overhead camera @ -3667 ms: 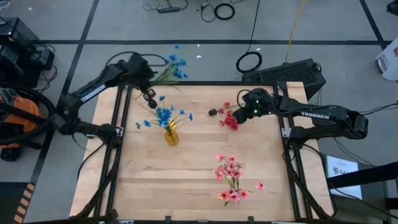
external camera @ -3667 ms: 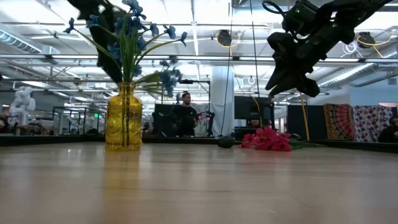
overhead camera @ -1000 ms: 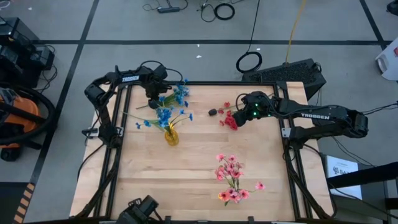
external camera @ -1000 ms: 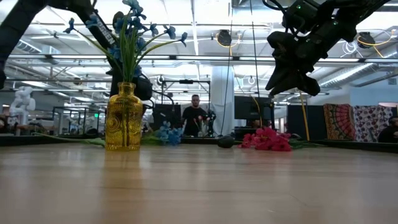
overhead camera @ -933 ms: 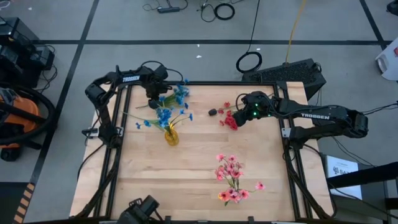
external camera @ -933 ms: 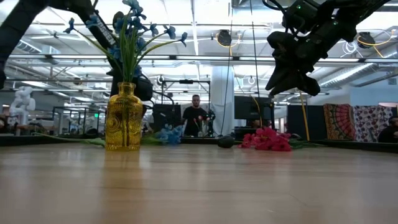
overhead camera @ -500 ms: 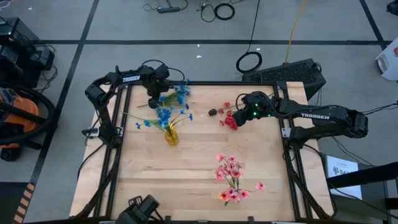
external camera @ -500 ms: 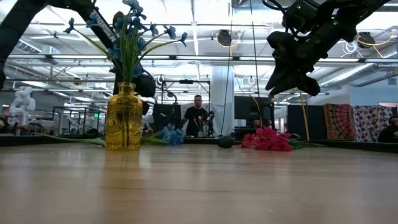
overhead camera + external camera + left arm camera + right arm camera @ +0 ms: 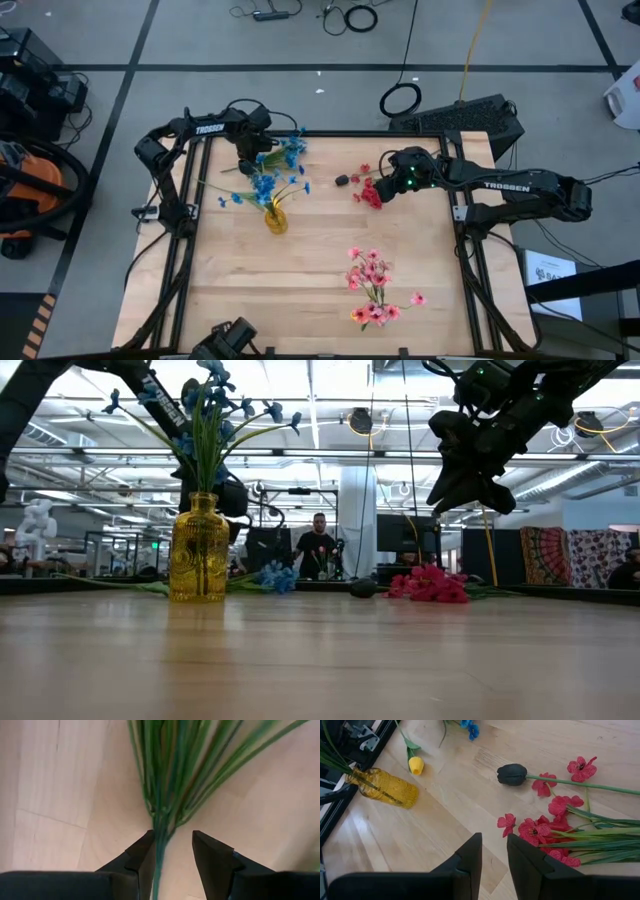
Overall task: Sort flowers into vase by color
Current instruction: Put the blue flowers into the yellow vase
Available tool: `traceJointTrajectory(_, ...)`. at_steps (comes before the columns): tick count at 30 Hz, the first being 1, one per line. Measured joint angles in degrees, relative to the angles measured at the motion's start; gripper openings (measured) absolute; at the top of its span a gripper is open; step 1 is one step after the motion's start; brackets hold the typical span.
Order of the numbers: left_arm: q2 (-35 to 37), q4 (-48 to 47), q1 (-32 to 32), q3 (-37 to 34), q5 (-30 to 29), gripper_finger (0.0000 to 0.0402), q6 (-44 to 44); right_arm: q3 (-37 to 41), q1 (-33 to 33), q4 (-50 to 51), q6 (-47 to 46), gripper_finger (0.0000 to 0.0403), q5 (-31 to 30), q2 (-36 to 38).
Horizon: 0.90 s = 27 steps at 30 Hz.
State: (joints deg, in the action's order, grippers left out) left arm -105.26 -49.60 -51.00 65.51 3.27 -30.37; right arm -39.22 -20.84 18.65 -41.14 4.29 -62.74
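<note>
Dark left end effector (image 9: pixel 171 851) low, open astride green stems (image 9: pixel 170 780).

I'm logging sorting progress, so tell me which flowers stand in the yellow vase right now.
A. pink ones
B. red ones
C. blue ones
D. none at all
C: blue flowers rise from the yellow vase, while the red flowers and the pink flowers lie flat on the table.
</note>
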Motion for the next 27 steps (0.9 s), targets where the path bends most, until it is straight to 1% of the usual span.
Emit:
traceJointTrajectory(5, -0.13, 4.41, 0.07, -2.52, -1.36, 0.0136, 0.23, 0.02, 0.0, 0.0, 0.0, 0.0083, 0.0, 0.0)
traceJointTrajectory(8, 0.12, 5.77, 0.47, -3.83, -2.89, 0.0128, 2.51, 0.01, 0.01, 0.0, 0.01, 0.0083, -0.02, 0.0)
traceJointTrajectory(10, 0.09, 5.86, 0.64, -4.11, -2.93, 0.0105, 4.13, 0.02, 0.01, 0.0, 0.07, 0.0083, -0.02, 0.0)
traceJointTrajectory(14, 0.01, 5.96, 0.72, -4.19, -2.79, 0.0022, 9.07, 0.01, 0.01, 0.0, 0.24, 0.0083, -0.04, 0.0)
traceJointTrajectory(19, 0.72, 5.96, 0.7, -4.26, 0.17, 0.0006, 14.34, 0.0, 0.0, 0.02, 0.68, 0.0083, -0.04, 0.0)
traceJointTrajectory(21, 1.96, 5.19, 0.81, -4.47, 0.51, 0.0004, 15.94, 0.01, 0.02, 0.02, 1.22, 0.0083, -0.04, 0.0)
traceJointTrajectory(23, 4.47, 3.24, 0.83, -4.76, 2.81, 0.0002, 17.04, 0.0, 0.17, 0.04, 1.47, 0.0083, -0.03, 0.0)
traceJointTrajectory(25, 8.68, 3.01, 0.89, -4.61, 4.23, 0.0002, 18.2, 0.01, 0.52, 0.04, 2.22, 0.0083, -0.06, 0.0)
traceJointTrajectory(27, 12.98, 3.26, 0.86, -4.51, 4.29, 0.0001, 19.77, 0.01, 1.07, 0.05, 2.89, 0.0083, -0.04, 0.0)
